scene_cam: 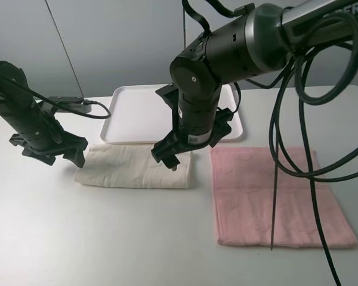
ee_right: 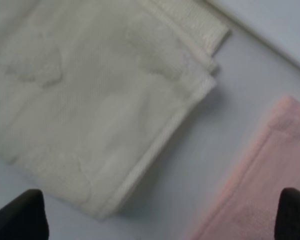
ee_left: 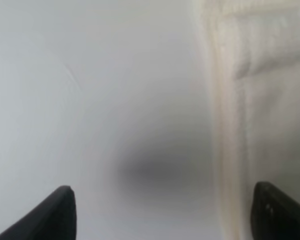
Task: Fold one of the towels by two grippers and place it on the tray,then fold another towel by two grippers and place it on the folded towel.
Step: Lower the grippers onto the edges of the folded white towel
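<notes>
Cream towel point(scene_cam: 137, 167) is lying folded into a strip on the table, just in front of the bare tray point(scene_cam: 137, 113). We are seeing left gripper point(scene_cam: 51, 150) and right gripper point(scene_cam: 191, 143) spread wide at its ends, pinching nothing. We are judging that its placing and all work on the flat pink towel point(scene_cam: 274, 196) are left.

From where I stood, the cream towel point(scene_cam: 134, 168) lay on the white surface point(scene_cam: 107, 238), folded into a long band just in front of the white tray point(scene_cam: 137, 113), its far edge close to the tray's rim. The left claw point(scene_cam: 51, 154) hung low at the towel's left end, fingers splayed beside the cloth. The right claw point(scene_cam: 182, 149) hovered over the towel's right end. Its arm's black cables point(scene_cam: 292, 149) looped down across the pink towel point(scene_cam: 274, 202), which lay flat and unfolded to the right, a narrow gap from the cream one.
</notes>
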